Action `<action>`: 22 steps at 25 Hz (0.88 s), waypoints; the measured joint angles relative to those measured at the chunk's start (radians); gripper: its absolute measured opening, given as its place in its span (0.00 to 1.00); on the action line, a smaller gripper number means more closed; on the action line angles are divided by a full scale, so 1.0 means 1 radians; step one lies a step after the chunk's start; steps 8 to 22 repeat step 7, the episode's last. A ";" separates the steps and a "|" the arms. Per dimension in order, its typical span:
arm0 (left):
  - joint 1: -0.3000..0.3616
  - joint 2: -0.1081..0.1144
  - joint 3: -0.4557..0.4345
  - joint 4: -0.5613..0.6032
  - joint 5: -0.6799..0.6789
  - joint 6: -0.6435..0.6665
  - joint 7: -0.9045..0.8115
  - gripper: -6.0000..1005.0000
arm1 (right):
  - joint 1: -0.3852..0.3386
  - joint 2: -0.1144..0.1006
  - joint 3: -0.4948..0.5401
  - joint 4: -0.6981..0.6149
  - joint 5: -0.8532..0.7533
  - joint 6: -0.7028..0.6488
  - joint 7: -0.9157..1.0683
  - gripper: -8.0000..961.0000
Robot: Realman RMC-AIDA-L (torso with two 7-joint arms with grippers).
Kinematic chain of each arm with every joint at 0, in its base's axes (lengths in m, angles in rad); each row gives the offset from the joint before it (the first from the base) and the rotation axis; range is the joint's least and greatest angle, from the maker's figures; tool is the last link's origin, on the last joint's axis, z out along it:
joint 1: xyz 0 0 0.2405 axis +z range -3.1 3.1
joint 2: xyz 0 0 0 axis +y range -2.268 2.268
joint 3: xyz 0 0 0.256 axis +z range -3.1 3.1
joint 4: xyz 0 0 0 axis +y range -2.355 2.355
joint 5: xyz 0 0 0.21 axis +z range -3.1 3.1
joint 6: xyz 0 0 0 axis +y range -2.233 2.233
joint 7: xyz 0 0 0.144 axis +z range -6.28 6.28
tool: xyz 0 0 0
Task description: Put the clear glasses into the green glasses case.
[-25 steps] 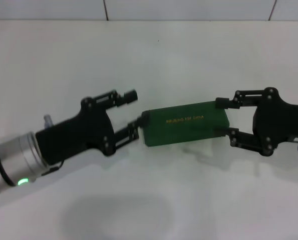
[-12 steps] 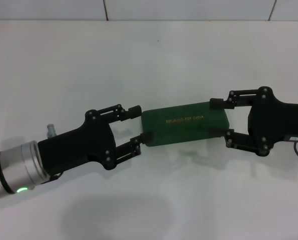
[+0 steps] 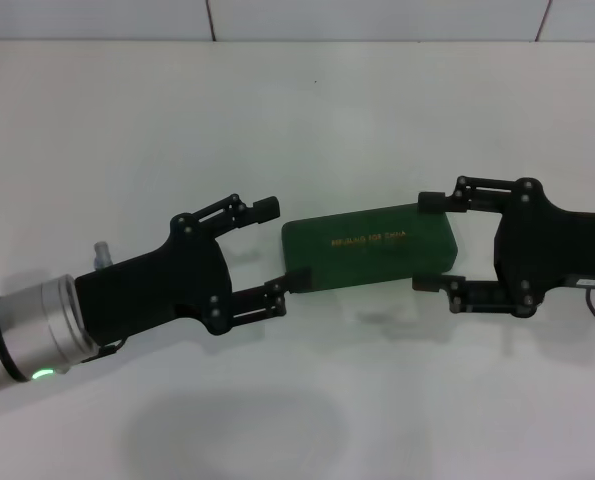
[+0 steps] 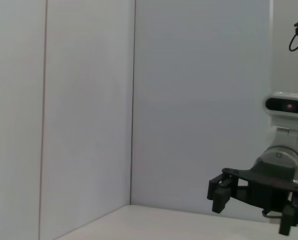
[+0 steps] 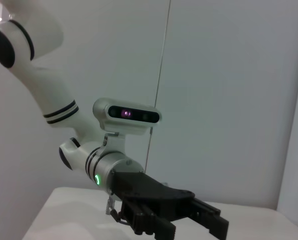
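The green glasses case (image 3: 369,246) lies shut in the middle of the white table (image 3: 307,120), with small gold letters on its lid. The left gripper (image 3: 274,246) is spread wide at its nine o'clock end. The right gripper (image 3: 431,241) is spread wide at three o'clock.

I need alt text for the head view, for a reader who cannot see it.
A closed green glasses case lies on a white table between two open black grippers: the left gripper at one end, the right gripper at the other. No glasses are visible.
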 joint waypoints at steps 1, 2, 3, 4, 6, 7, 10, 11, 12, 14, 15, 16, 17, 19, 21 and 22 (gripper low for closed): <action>0.001 -0.001 0.000 0.000 -0.001 0.000 0.003 0.67 | 0.000 0.001 0.000 0.002 0.000 0.001 -0.008 0.60; 0.002 -0.002 0.000 0.000 -0.001 0.000 0.006 0.69 | 0.002 0.002 -0.001 0.005 0.000 0.004 -0.020 0.60; 0.002 -0.003 0.000 0.000 -0.001 0.000 0.008 0.71 | 0.003 0.003 -0.001 0.006 0.001 0.007 -0.026 0.60; 0.003 -0.004 -0.002 0.000 -0.001 0.000 0.008 0.74 | 0.003 0.004 -0.001 0.007 0.001 0.010 -0.031 0.60; 0.004 -0.005 -0.004 0.000 -0.001 0.000 0.010 0.74 | 0.004 0.005 -0.001 0.007 0.004 0.019 -0.036 0.60; 0.011 -0.010 -0.017 0.000 -0.003 0.000 0.025 0.74 | 0.005 0.005 -0.001 0.007 0.005 0.025 -0.039 0.60; 0.011 -0.010 -0.017 0.000 -0.003 0.000 0.025 0.74 | 0.005 0.005 -0.001 0.007 0.005 0.025 -0.039 0.60; 0.011 -0.010 -0.017 0.000 -0.003 0.000 0.025 0.74 | 0.005 0.005 -0.001 0.007 0.005 0.025 -0.039 0.60; 0.011 -0.010 -0.017 0.000 -0.003 0.000 0.025 0.74 | 0.005 0.005 -0.001 0.007 0.005 0.025 -0.039 0.60; 0.011 -0.010 -0.017 0.000 -0.003 0.000 0.025 0.74 | 0.005 0.005 -0.001 0.007 0.005 0.025 -0.039 0.60; 0.011 -0.010 -0.017 0.000 -0.003 0.000 0.025 0.74 | 0.005 0.005 -0.001 0.007 0.005 0.025 -0.039 0.60; 0.011 -0.010 -0.017 0.000 -0.003 0.000 0.025 0.74 | 0.005 0.005 -0.001 0.007 0.005 0.025 -0.039 0.60; 0.011 -0.010 -0.017 0.000 -0.003 0.000 0.025 0.74 | 0.005 0.005 -0.001 0.007 0.005 0.025 -0.039 0.60; 0.011 -0.010 -0.017 0.000 -0.003 0.000 0.025 0.74 | 0.005 0.005 -0.001 0.007 0.005 0.025 -0.039 0.60; 0.011 -0.010 -0.017 0.000 -0.003 0.000 0.025 0.74 | 0.005 0.005 -0.001 0.007 0.005 0.025 -0.039 0.60; 0.011 -0.010 -0.017 0.000 -0.003 0.000 0.025 0.74 | 0.005 0.005 -0.001 0.007 0.005 0.025 -0.039 0.60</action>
